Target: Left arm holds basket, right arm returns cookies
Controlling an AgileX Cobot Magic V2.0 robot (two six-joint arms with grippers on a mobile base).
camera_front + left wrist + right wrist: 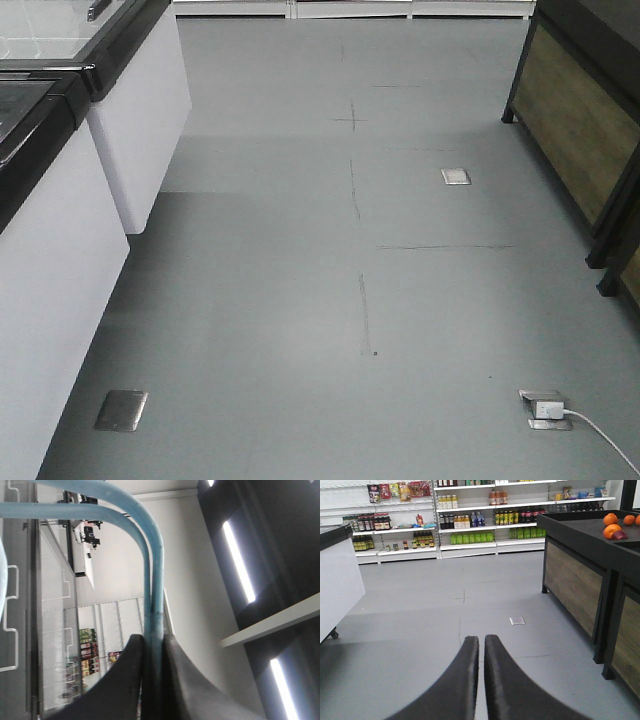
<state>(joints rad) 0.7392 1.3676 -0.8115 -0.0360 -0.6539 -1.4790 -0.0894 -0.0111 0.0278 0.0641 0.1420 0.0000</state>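
Scanning the front view first: grey floor [300, 300], white cabinets [60, 280] across the aisle from the dark worktop [575, 130], and a plugged-in floor socket [545, 410] out in front of that worktop. No arm, basket or cookie box appears here.

On the left wrist view, the left claw [152, 641] is pinching the basket [152, 565] by its two blue hoop handles, which run side by side between the black fingers [120, 685]. The basket's body is out of frame, so what lies in it cannot be told. The hoops look seated deep in the pinch, which is good. The care needed is that neither hoop slips free and that the basket hangs level while the other arm works.

On the right wrist view, the right claw [481, 640] is pressed together with only a sliver of gap and carries nothing. It points along the aisle beside the worktop [570, 575], which bears oranges [611, 525]. Stocked shelves [470, 525] stand beyond the worktop's far end.

The cookies show in no view, so I judge the return has yet to begin. Doing it well means spreading the claw fully before reaching. It should then grip the tall box across its narrow faces and lift it clear of the handles.
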